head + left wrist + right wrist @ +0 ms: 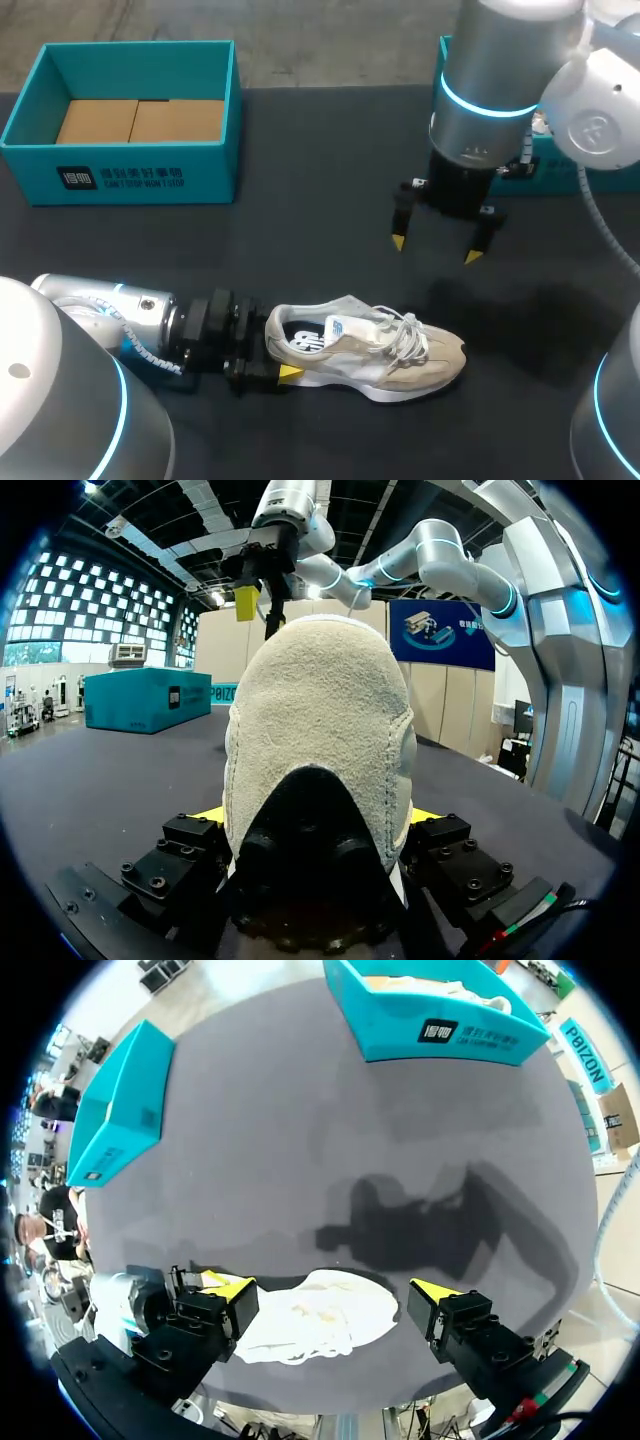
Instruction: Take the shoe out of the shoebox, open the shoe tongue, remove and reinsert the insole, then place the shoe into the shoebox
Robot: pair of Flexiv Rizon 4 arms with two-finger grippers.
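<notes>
shoe: beige suede sneaker point(390, 352) on dark table point(300, 240)
left gripper point(274, 348): jaws clamped on sneaker heel
right gripper point(435, 250): jaws wide apart, empty, above sneaker

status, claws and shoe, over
Left claw shut on shoe heel, shoe upright on table. Right claw open, empty, hovers above shoe. Nothing in the way; box open, far left.

A dark, matte table point(300, 230) is filling nearly the whole scene, its plain surface lying flat and even. Light is falling softly across it, and a blurred grey shadow point(540, 315) is spreading over its right side.
</notes>
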